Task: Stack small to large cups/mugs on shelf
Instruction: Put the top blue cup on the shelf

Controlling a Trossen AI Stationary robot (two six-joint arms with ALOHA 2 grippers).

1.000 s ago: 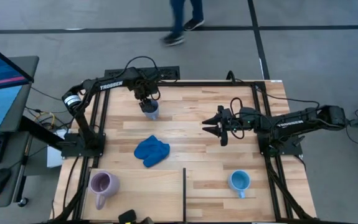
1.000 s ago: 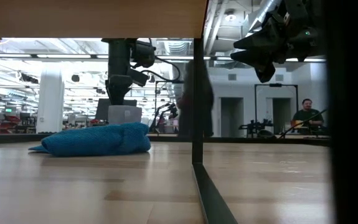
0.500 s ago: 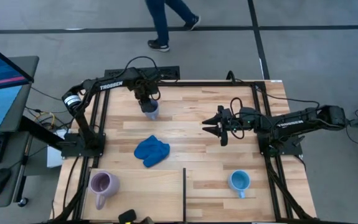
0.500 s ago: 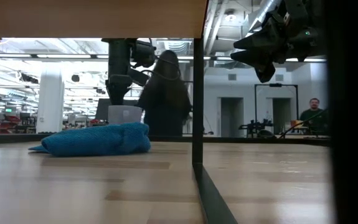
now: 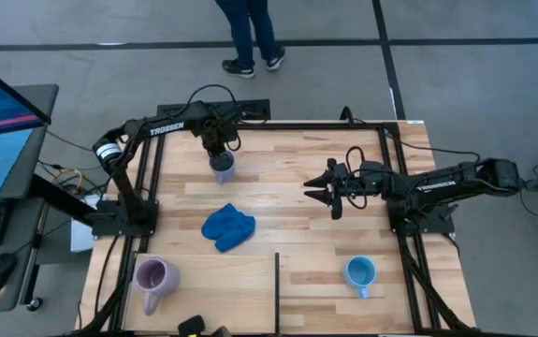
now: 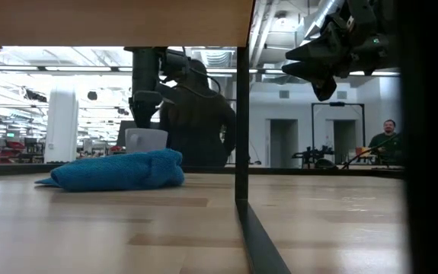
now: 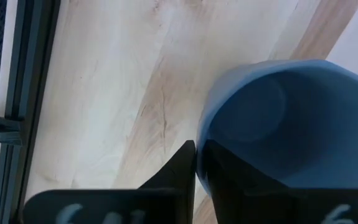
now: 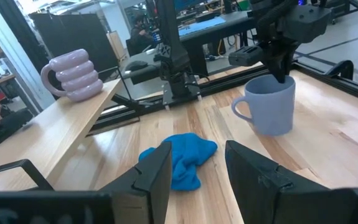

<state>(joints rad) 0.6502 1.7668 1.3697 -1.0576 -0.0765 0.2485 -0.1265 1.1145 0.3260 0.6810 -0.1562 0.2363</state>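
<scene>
**Left gripper pinches the rim of the grey-blue mug at the far side of the table**

The left gripper (image 5: 220,153) has its fingers closed narrow on the rim of the dull grey-blue handled ceramic mug (image 5: 223,167), one finger inside the cup and one outside, as the left wrist view shows. The mug (image 8: 267,104) stands upright on the striped plank tabletop (image 5: 287,183), its handle pointing toward the pale plywood shelf panel (image 5: 222,276).

Taking that grey-blue mug as the landmark: between it and the shelf lies a crumpled royal-blue cloth lump (image 5: 227,227), apart from the mug and just short of the shelf's edge. Beyond the cloth, at the shelf's left end, a pale lilac ribbed mug (image 5: 153,277) sits upright with its handle toward the near edge. A thin dark upright divider (image 5: 277,278) crosses the shelf, and on its other side, well apart from the grey-blue mug, stands a bright light blue mug (image 5: 359,272).

Level with the grey-blue mug and well to its right, the right gripper (image 5: 312,188) hangs above the tabletop, fingers partly open and empty.

Past the table's far edge, behind the grey-blue mug, a person (image 5: 248,33) stands on the grey floor; in the low view that dark figure (image 6: 196,118) fills the background behind the mug.
</scene>
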